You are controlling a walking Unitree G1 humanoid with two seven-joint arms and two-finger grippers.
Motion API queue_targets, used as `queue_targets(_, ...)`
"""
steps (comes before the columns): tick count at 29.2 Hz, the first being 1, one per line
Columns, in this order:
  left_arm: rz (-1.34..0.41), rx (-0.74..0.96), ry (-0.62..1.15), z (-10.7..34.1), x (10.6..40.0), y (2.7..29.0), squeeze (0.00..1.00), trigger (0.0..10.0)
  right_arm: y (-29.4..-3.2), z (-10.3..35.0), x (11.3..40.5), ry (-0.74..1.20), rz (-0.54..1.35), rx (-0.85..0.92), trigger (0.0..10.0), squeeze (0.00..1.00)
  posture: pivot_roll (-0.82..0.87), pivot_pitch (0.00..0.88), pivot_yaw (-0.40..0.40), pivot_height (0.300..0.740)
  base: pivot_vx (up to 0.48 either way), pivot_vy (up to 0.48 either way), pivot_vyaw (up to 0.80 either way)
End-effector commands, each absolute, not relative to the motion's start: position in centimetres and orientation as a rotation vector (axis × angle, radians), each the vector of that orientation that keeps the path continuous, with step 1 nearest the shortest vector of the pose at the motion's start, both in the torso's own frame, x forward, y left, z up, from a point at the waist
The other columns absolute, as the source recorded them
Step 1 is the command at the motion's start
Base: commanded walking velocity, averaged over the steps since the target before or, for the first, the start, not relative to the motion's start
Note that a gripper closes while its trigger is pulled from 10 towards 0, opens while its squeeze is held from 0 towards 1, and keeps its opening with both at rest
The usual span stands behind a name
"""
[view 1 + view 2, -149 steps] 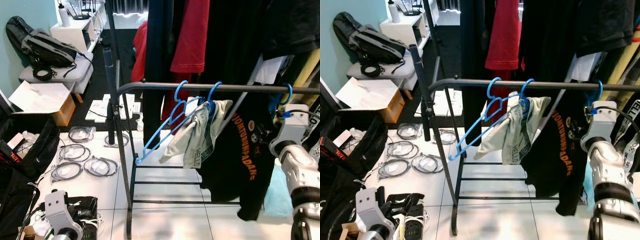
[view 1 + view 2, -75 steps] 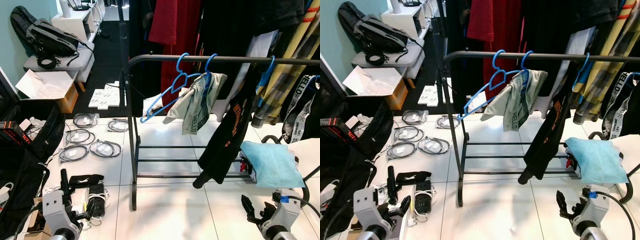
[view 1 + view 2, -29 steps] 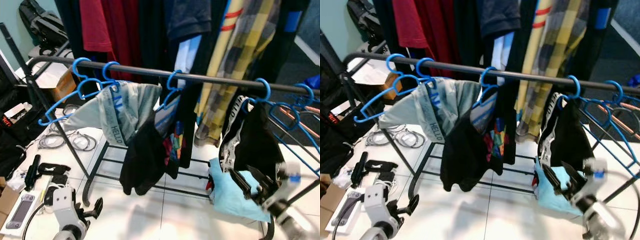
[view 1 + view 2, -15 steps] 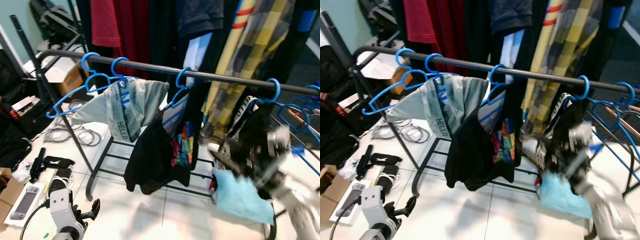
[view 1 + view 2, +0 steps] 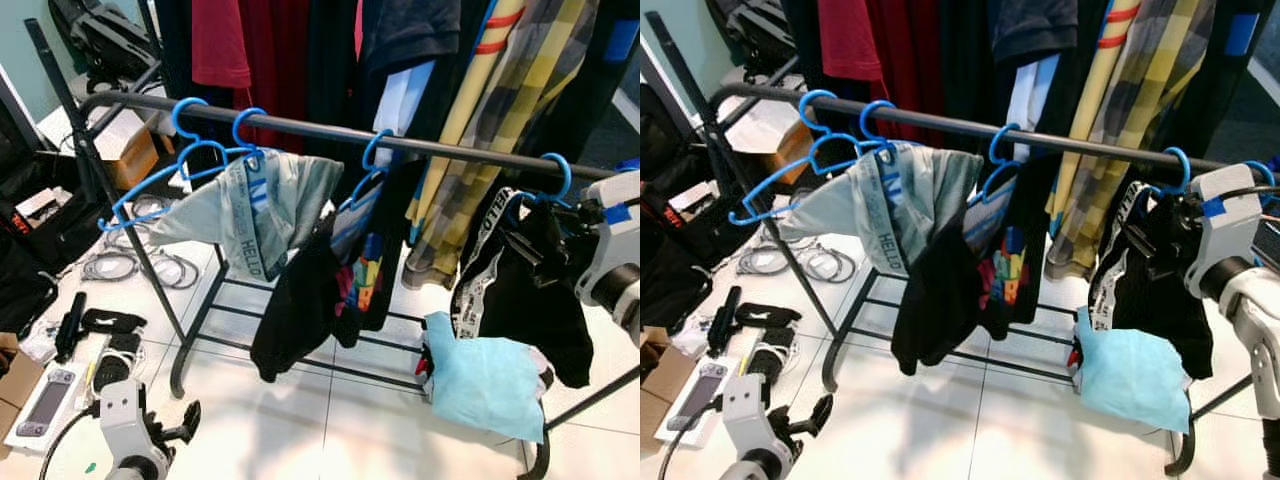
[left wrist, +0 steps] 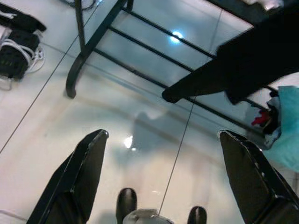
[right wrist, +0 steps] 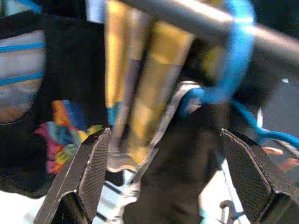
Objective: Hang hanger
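A dark rail [image 5: 450, 150] carries several blue hangers. One hanger [image 5: 150, 180] at the left end is bare, and the one beside it holds a grey garment [image 5: 260, 205]. At the right, a blue hanger hook [image 5: 555, 178] sits over the rail with a black garment [image 5: 520, 300] under it. My right gripper [image 5: 535, 240] is raised just below that hook, open, its fingers [image 7: 88, 179] spread on either side of the hanger neck [image 7: 196, 95] and garment without closing on them. My left gripper [image 5: 185, 420] hangs low over the floor tiles, open and empty.
A taller rack of shirts [image 5: 300, 60] hangs behind the rail. A light blue cloth [image 5: 480, 385] lies on the rack's lower bars. Coiled cables [image 5: 110, 265], a power strip [image 5: 115, 365], a handheld console [image 5: 45, 400], a cardboard box [image 5: 130, 150] and a backpack [image 5: 105, 35] crowd the left.
The view has turned right along the rail. My right arm has moved to the blue hanger at the rail's right end. The left arm stays low.
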State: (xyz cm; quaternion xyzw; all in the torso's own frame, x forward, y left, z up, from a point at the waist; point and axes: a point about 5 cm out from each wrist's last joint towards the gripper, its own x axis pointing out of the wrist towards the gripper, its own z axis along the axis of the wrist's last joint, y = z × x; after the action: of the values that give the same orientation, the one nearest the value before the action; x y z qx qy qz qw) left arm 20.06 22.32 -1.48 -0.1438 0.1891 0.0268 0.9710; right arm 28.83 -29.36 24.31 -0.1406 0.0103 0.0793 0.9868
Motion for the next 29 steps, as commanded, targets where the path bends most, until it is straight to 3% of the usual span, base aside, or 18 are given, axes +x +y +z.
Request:
queue_targets(1,0.065,-0.298,0.382,-1.5,19.7,22.6,0.00,10.0,-29.0,25.2,28.7,-0.011,0.162,-0.296,10.0,0.00,-0.08,0.129,-0.008,0.740,0.000,0.000,0.00)
queue_targets(9,0.065,-0.299,0.380,-1.5,19.6,22.5,0.00,10.0,-29.3,25.6,28.7,0.012,0.123,-0.301,10.0,0.00,-0.08,0.130,-0.011,0.740,0.000,0.000,0.00)
queue_targets(15,0.065,-0.300,0.381,-1.4,19.6,22.6,0.00,10.0,-30.2,22.5,28.2,0.206,0.090,-0.229,10.0,0.00,-0.08,0.131,-0.008,0.740,0.000,0.000,0.00)
queue_targets(27,0.067,-0.300,0.380,-1.4,19.6,22.6,0.00,10.0,-30.8,21.1,28.2,0.282,0.022,-0.157,10.0,0.00,-0.08,0.128,-0.006,0.740,0.000,0.000,0.00)
queue_targets(28,0.067,-0.300,0.380,-1.4,19.6,22.6,0.00,10.0,-30.7,20.8,28.2,0.293,0.027,-0.150,9.7,0.00,-0.08,0.128,-0.007,0.740,0.000,0.000,0.00)
queue_targets(29,0.068,-0.300,0.379,-1.4,19.6,22.6,0.00,10.0,-30.5,20.7,28.3,0.292,0.037,-0.144,4.0,0.00,-0.08,0.128,-0.008,0.740,0.000,0.000,0.00)
